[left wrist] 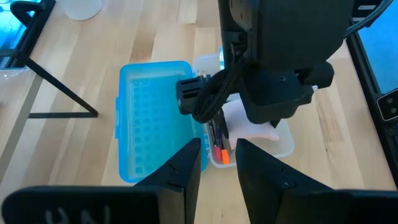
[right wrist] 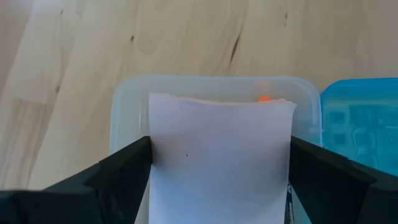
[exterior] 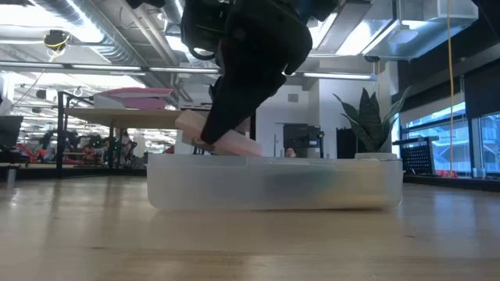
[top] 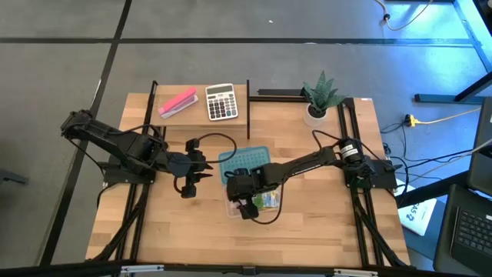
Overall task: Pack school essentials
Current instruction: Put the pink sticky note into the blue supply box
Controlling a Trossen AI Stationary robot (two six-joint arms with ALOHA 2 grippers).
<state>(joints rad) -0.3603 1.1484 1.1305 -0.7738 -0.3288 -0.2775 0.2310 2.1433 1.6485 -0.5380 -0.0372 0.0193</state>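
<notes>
A clear plastic box (top: pixel 254 201) sits on the wooden table, its blue lid (top: pixel 244 160) lying open beside it on the far side. Pens with an orange tip (left wrist: pixel 222 154) and a green crayon box (top: pixel 270 202) lie inside. My right gripper (right wrist: pixel 221 149) hangs over the box, shut on a white pad (right wrist: pixel 221 137). My left gripper (left wrist: pixel 219 149) hovers to the left of the lid, open, with nothing between its fingers. My right gripper pinches the white pad between its two fingers, one on each of two opposite side edges (right wrist: pixel 154 163). The fingers slant down from the table's right side. The pad is tilted, its lower end (exterior: pixel 234 145) at the box's rim; whether it touches the box I cannot tell.
On a raised shelf at the far edge lie a grey calculator (top: pixel 221 101) and a pink block (top: pixel 177 102). A potted plant (top: pixel 319 96) stands at the far right. Bare wood stretches along the near edge.
</notes>
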